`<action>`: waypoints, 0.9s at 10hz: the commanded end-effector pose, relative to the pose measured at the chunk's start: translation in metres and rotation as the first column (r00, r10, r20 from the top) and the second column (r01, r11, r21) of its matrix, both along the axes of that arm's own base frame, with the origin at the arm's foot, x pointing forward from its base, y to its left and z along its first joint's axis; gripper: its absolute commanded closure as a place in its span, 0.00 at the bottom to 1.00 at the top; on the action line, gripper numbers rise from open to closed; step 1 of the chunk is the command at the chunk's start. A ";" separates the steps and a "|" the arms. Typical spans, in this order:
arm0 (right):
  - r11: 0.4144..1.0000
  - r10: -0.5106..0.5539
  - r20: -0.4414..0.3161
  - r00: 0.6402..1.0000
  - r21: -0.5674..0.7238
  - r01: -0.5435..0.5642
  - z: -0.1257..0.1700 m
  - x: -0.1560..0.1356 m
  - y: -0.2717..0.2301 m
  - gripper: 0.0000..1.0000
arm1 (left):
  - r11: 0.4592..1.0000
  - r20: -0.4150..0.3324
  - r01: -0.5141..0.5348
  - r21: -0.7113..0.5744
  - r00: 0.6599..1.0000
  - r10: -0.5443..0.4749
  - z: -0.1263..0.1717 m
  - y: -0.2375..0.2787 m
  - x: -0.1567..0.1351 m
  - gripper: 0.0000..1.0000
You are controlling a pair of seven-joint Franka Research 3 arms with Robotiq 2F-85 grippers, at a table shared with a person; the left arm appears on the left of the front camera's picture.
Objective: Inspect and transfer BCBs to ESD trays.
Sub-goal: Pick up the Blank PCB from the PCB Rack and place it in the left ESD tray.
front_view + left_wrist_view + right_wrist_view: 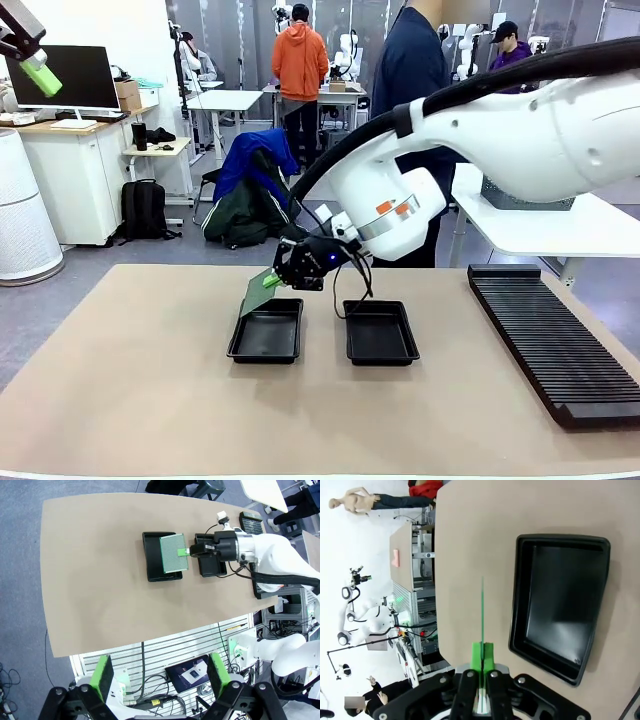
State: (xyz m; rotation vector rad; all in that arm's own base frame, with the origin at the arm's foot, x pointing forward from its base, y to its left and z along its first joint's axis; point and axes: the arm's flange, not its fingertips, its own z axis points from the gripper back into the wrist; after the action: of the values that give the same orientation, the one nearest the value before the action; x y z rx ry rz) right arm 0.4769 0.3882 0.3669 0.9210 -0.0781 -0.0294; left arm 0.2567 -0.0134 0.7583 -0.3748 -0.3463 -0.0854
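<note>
My right gripper (281, 277) is shut on one edge of a BCB (261, 291), a thin pale green board. It holds the board tilted in the air above the left ESD tray (266, 334), which looks empty. The right ESD tray (380, 333) beside it also looks empty. From above, the speckled BCB (173, 553) overlaps the right part of the left tray. In the right wrist view the BCB (482, 607) shows edge-on between the shut green fingertips (482, 656), beside a tray (560, 605). My left gripper (36, 68) hangs high at the far left, open (161, 675).
A long black ribbed rack (553, 340) lies along the table's right side. A person in a dark blue top (410, 70) stands at the far edge behind the trays. The tan tabletop (130, 380) is bare at the left and front.
</note>
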 end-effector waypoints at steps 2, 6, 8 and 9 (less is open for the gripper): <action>1.000 -0.014 0.010 1.000 -0.020 0.014 -0.021 0.015 0.015 0.98 | 1.000 0.003 -0.005 0.000 1.000 0.005 -0.002 0.000 0.000 0.00; 0.999 -0.028 -0.042 0.999 -0.043 0.026 -0.050 0.014 0.020 0.98 | 1.000 0.003 -0.005 0.000 1.000 0.005 -0.002 0.000 0.000 0.00; 0.998 -0.034 -0.056 0.998 -0.058 0.031 -0.057 0.015 0.022 0.98 | 1.000 0.003 -0.005 0.000 1.000 0.005 -0.002 0.000 0.000 0.00; 0.997 -0.033 -0.070 0.997 -0.073 0.028 -0.060 0.016 0.023 0.98 | 1.000 0.003 -0.005 0.000 1.000 0.005 -0.002 0.000 0.000 0.00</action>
State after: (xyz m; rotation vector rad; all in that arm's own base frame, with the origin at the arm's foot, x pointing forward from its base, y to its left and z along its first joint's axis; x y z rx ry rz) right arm 0.4886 0.4039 0.3055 0.8771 -0.0175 -0.0632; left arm 0.2567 -0.0134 0.7582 -0.3748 -0.3463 -0.0854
